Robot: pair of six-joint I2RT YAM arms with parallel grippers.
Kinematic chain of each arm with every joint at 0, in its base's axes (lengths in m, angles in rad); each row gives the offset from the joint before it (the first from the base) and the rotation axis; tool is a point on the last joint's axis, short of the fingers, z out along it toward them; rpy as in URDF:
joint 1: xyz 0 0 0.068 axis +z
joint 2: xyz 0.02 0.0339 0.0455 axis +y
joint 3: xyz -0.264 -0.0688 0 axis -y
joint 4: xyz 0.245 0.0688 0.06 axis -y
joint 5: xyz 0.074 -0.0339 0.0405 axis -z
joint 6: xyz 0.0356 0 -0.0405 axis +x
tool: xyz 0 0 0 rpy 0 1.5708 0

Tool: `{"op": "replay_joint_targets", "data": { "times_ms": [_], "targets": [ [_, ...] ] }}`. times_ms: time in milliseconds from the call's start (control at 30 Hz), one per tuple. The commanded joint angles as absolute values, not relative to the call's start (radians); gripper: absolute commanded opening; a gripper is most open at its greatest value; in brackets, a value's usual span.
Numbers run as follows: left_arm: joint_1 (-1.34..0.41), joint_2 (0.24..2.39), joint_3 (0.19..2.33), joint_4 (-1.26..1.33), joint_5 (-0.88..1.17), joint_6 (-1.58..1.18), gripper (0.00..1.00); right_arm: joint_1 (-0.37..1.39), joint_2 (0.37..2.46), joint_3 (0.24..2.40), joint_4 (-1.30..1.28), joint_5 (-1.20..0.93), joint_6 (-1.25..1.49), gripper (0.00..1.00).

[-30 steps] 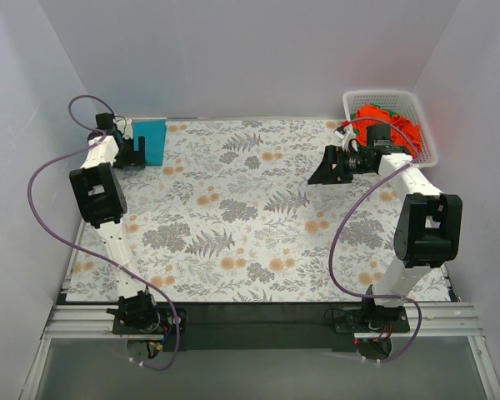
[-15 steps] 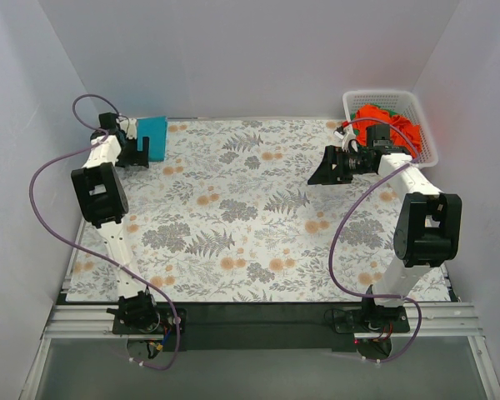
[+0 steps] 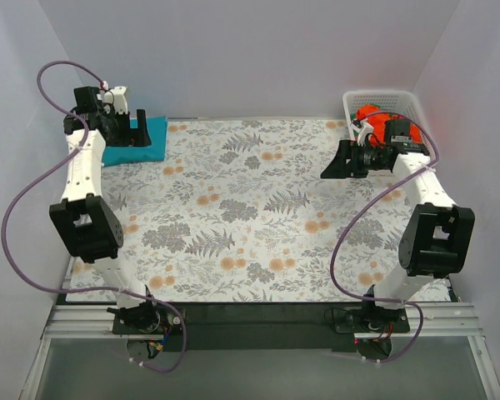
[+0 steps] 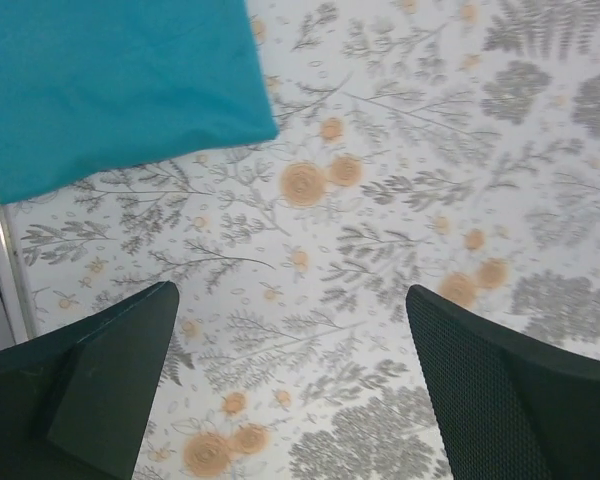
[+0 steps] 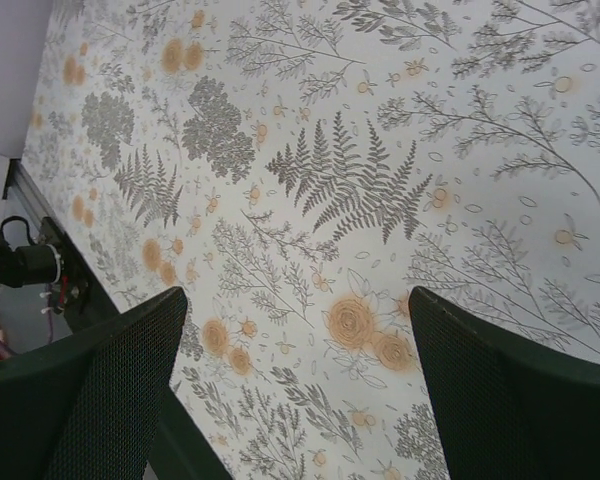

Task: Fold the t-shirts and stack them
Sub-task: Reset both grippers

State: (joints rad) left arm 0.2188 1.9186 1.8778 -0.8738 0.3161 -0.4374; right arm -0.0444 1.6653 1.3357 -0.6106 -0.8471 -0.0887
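A folded teal-blue t-shirt [image 3: 146, 150] lies flat at the table's back left corner; it also fills the upper left of the left wrist view [image 4: 110, 80]. My left gripper [image 3: 140, 135] hovers above its near edge, open and empty [image 4: 290, 295]. A bright orange-red t-shirt [image 3: 368, 112] is bunched in the white basket [image 3: 383, 95] at the back right. My right gripper [image 3: 335, 167] hangs left of the basket over bare floral cloth, open and empty [image 5: 295, 295]. The green t-shirt does not show clearly.
A floral cloth [image 3: 250, 217] covers the table. White walls close in the left, back and right sides. A metal rail [image 4: 2, 260] runs along the left table edge. Purple cables [image 3: 25, 192] loop beside both arms.
My left arm has lifted and swung back from the teal shirt, which now lies flat and wider. My right gripper has shifted a little right, toward the basket.
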Motion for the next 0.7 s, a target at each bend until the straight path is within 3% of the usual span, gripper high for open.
{"op": "replay_joint_targets", "data": {
  "times_ms": [0,367,667],
  "targets": [
    [0.19,1.746,1.775,-0.893,0.454,-0.508,0.98,-0.066,1.582,1.365,-0.689,-0.781,-0.179,0.98],
    [0.043,1.391,1.134,-0.664,0.391,-0.621,0.98,-0.075,1.339,1.085,-0.713,-0.578,-0.34,0.98],
    [0.028,1.267,1.008,-0.615,0.364,-0.653,0.98,-0.075,1.247,0.971,-0.707,-0.588,-0.328,0.98]
  ]
}}
